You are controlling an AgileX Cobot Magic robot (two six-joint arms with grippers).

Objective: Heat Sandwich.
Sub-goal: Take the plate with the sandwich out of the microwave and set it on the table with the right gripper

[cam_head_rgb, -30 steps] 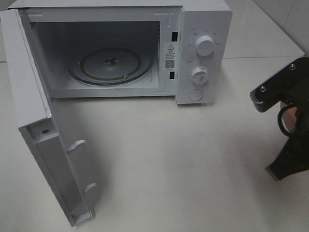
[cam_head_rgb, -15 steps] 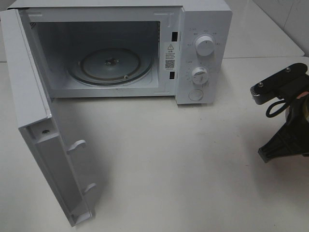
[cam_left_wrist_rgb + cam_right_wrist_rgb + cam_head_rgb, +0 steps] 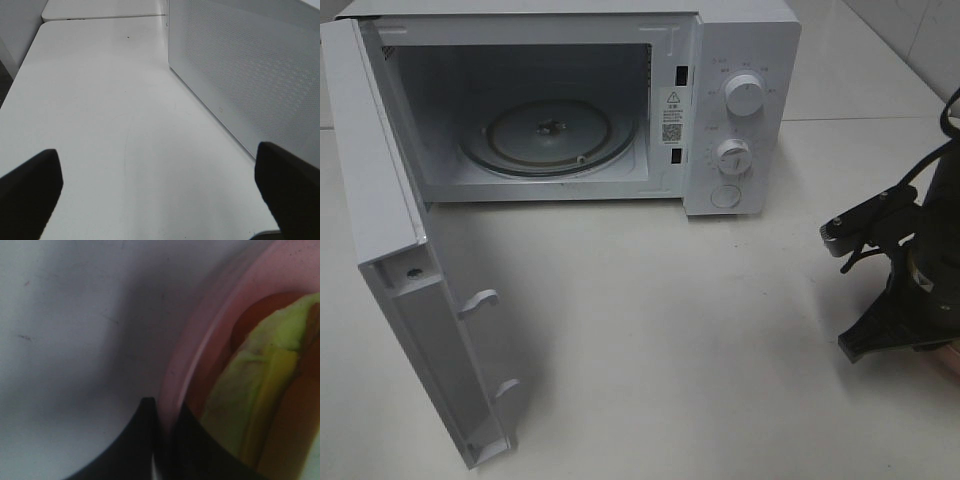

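Since the earlier frame the right arm has dropped lower at the table's (image 3: pixel 650 330) right edge. Right hand (image 3: pixel 162 440) is clamped on the pink plate's (image 3: pixel 200 340) rim; the sandwich (image 3: pixel 260 390) lies on that plate. Left hand (image 3: pixel 160 190) stands wide apart, empty, beside the microwave (image 3: pixel 740 60). Recommendation: lift level, carry slowly to the turntable (image 3: pixel 548 135), clearing the open door (image 3: pixel 410 290).

Your right arm (image 3: pixel 920 270): matte black body, with a flat grey-black bracket at the wrist carrying two small silver screws, a thin black cable looped beneath it, and a flared black base. Your left gripper (image 3: pixel 160 195): two broad, blunt black fingers (image 3: pixel 30 195), plain and unmarked.
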